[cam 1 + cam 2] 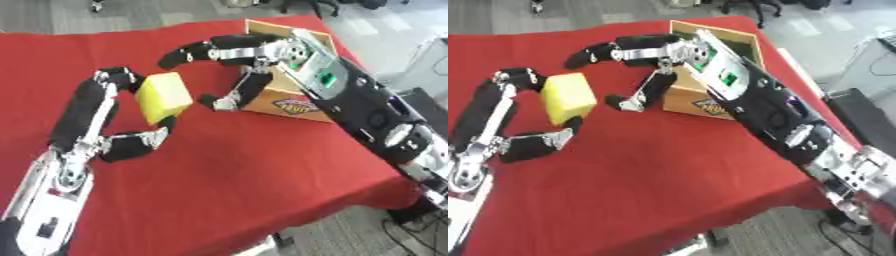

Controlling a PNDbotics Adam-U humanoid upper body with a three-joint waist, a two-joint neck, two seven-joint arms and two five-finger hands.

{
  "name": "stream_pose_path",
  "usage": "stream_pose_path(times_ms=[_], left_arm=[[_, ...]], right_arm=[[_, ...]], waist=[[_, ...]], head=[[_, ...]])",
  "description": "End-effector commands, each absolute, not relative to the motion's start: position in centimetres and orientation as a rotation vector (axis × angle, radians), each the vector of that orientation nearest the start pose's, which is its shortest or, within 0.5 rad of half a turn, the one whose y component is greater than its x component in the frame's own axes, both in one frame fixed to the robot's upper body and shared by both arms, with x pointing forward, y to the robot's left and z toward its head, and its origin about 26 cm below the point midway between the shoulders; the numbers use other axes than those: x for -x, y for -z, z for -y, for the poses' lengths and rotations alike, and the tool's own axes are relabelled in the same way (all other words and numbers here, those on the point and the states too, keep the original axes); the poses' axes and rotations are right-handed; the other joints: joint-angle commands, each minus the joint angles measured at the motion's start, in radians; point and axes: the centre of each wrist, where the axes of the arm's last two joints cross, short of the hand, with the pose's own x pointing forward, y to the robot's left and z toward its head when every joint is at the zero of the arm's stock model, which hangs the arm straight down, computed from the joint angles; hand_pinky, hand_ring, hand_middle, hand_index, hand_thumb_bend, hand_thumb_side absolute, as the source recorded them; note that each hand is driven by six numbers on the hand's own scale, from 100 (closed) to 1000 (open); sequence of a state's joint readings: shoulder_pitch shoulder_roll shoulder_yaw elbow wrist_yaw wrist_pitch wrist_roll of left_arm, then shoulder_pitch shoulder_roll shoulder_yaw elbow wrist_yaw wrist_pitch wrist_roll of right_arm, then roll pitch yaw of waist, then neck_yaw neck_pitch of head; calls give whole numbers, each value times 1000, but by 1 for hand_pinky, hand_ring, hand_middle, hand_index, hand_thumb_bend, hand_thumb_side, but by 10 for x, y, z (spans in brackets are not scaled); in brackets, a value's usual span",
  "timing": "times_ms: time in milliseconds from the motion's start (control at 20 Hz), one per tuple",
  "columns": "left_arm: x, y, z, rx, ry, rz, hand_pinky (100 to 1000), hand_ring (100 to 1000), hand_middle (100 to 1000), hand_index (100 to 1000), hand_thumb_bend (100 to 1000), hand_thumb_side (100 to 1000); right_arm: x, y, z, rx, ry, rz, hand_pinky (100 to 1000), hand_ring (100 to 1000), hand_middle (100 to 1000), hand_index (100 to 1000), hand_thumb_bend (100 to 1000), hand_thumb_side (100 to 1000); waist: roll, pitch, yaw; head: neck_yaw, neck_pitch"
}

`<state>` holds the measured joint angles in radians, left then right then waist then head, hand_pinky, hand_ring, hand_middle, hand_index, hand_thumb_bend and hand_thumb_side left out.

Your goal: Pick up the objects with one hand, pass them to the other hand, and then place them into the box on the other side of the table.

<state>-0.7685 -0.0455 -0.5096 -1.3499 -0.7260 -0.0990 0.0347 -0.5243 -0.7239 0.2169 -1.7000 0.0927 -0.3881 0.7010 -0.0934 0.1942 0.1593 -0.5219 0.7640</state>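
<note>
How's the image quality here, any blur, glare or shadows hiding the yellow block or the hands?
Left eye view: soft overall, yet the yellow block reads clearly in the left hand; no glare on the red tablecloth. Right eye view: equally soft; the open right hand casts only faint shadow, and the logo on the cardboard box is blurred, unreadable.

1 yellow block, 1 cardboard box, 2 hands: left hand, right hand.
</note>
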Motion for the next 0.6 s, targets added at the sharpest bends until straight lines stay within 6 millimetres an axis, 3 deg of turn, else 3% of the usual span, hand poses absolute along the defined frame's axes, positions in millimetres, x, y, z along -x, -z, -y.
stream_pose_path(times_ms=[50,600], left_arm=[[-363,-165,-3,-286,1224,2302,690,569,480,491,100,184],[-364,-164,2,-287,1233,2306,689,568,481,492,100,178]], right_arm=[[-355,-233,297,159,-1807,1846,1000,1000,989,1000,100,114],[-356,-230,297,142,-1816,1819,1000,1000,991,1000,100,119]], waist=[[0,-12,0],[0,-11,3]], head=[[-5,6],[-18,6]])
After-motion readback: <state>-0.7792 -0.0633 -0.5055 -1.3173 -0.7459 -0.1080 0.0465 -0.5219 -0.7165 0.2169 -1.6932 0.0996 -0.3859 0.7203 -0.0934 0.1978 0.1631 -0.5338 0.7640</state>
